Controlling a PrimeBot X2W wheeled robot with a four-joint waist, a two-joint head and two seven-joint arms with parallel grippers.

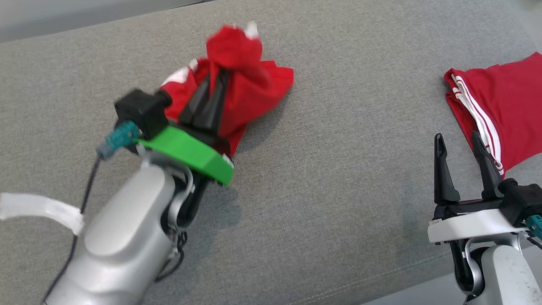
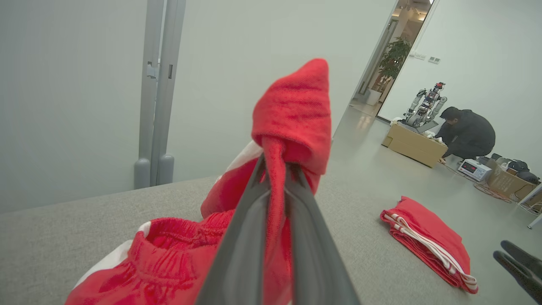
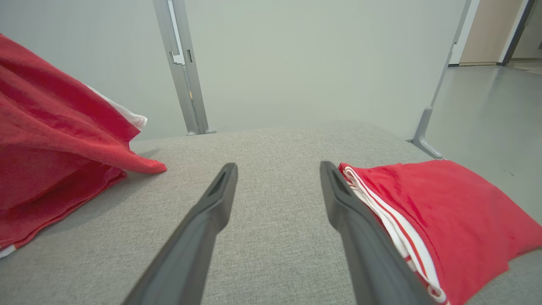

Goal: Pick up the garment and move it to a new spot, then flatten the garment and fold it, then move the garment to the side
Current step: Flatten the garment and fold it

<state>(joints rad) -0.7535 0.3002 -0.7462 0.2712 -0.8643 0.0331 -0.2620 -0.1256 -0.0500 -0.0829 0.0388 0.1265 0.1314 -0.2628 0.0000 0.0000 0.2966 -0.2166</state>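
The red garment (image 1: 254, 84) with white trim is bunched up on the grey fabric surface (image 1: 338, 178), left of centre. My left gripper (image 1: 218, 74) is shut on a pinched fold of it, and a tuft of cloth sticks up past the fingertips. In the left wrist view the fold runs between the closed fingers of my left gripper (image 2: 275, 163), with the garment (image 2: 296, 110) lifted into a peak. In the right wrist view part of the garment (image 3: 51, 140) hangs at the left. My right gripper (image 1: 457, 137) (image 3: 277, 167) stands open over bare surface, holding nothing.
A second red garment (image 1: 504, 101) (image 2: 427, 241) (image 3: 444, 203) with white stripes lies folded at the right edge, just beside my right gripper. Beyond the surface, a person (image 2: 465, 133) crouches on the floor by a cardboard box (image 2: 413, 146) and a small robot (image 2: 425, 103).
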